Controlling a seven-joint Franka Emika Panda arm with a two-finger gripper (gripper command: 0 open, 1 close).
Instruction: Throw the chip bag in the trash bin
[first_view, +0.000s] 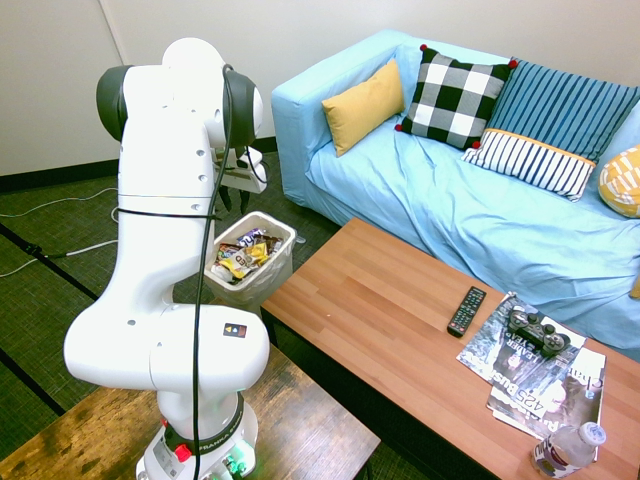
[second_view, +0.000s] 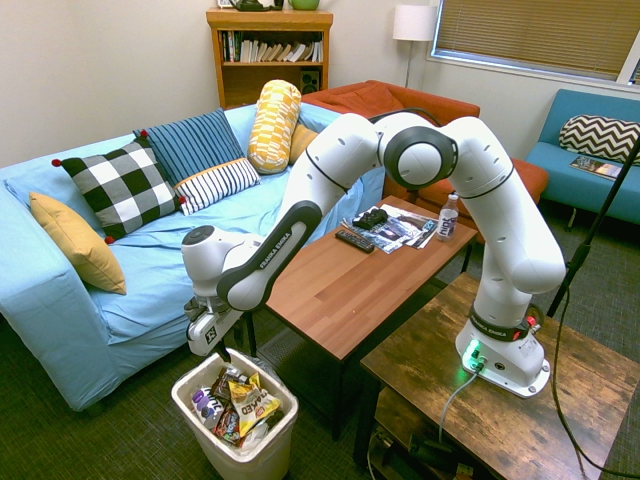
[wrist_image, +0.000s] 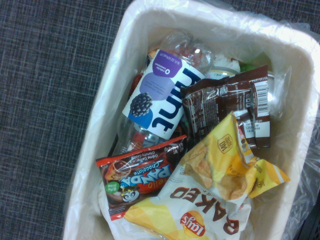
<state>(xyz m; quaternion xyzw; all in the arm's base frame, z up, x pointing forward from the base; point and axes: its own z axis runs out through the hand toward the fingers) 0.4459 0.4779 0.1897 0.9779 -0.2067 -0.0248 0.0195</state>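
In the first exterior view the arm's bulk hides most of the hand (first_view: 243, 178), which hangs above the trash bin (first_view: 281, 262) on the carpet beside the desk (first_view: 390, 310). The yellow chip bag (first_view: 256, 252) lies inside the bin among other wrappers. A remote (first_view: 466, 310) and magazines (first_view: 530, 370) sit on the desk.

In the second exterior view the hand (second_view: 222, 352) hovers just over the bin (second_view: 235, 455); whether its fingers are apart or together I cannot tell. The chip bag (second_view: 256, 400) rests on top of the rubbish.

In the wrist view the chip bag (wrist_image: 210, 195) lies in the lined bin (wrist_image: 107, 100), beside a red Panda wrapper (wrist_image: 137, 180) and a clear bottle (wrist_image: 160, 97).
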